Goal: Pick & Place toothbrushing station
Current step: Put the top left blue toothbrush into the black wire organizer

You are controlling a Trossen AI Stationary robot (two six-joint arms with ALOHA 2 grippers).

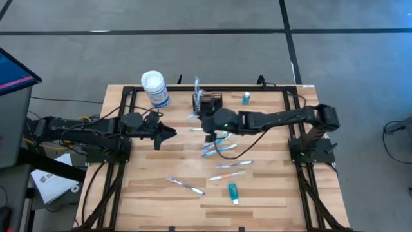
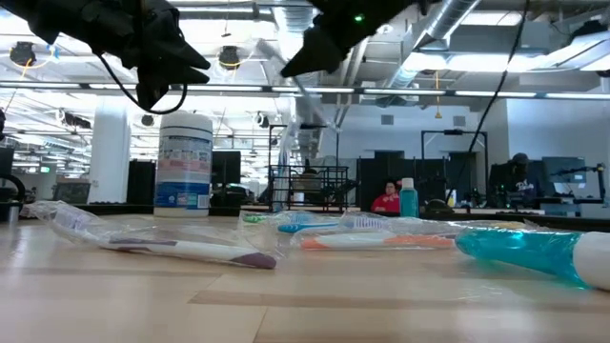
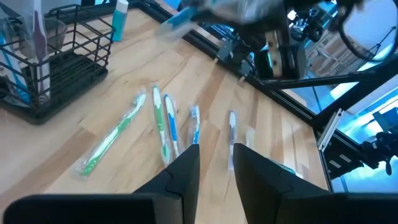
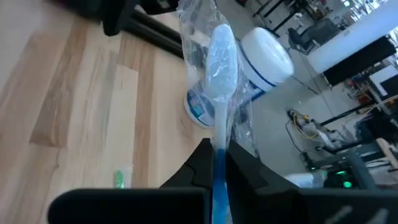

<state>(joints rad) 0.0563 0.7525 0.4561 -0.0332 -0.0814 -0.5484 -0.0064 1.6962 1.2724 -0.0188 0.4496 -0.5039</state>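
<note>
The toothbrushing station, a black wire basket (image 1: 210, 103), stands on the table at the far middle with wrapped brushes upright in it (image 3: 38, 37). My right gripper (image 4: 219, 149) hangs above the table's middle, just near of the basket (image 1: 208, 133), shut on a toothbrush (image 4: 221, 59) in a clear wrapper. That toothbrush has a blue handle and a pale head. My left gripper (image 1: 172, 133) waits open left of centre, raised, with nothing between its fingers (image 3: 216, 154). My right gripper pinches the wrapped toothbrush by its blue handle (image 4: 218, 163) between its two fingers. The brush lies along the fingers, and its neck and pale head (image 4: 222, 46) stick out past the fingertips. It is lifted clear of the table, with the clear wrapper (image 4: 194, 37) loose around the head.
A white-lidded round canister (image 1: 154, 88) stands at the far left and a small blue bottle (image 1: 246, 98) at the far right. Several wrapped toothbrushes (image 1: 230, 165) (image 1: 187, 185) and a teal tube (image 1: 233, 192) lie on the table's middle and near part. A person (image 2: 386, 198) sits in the room beyond.
</note>
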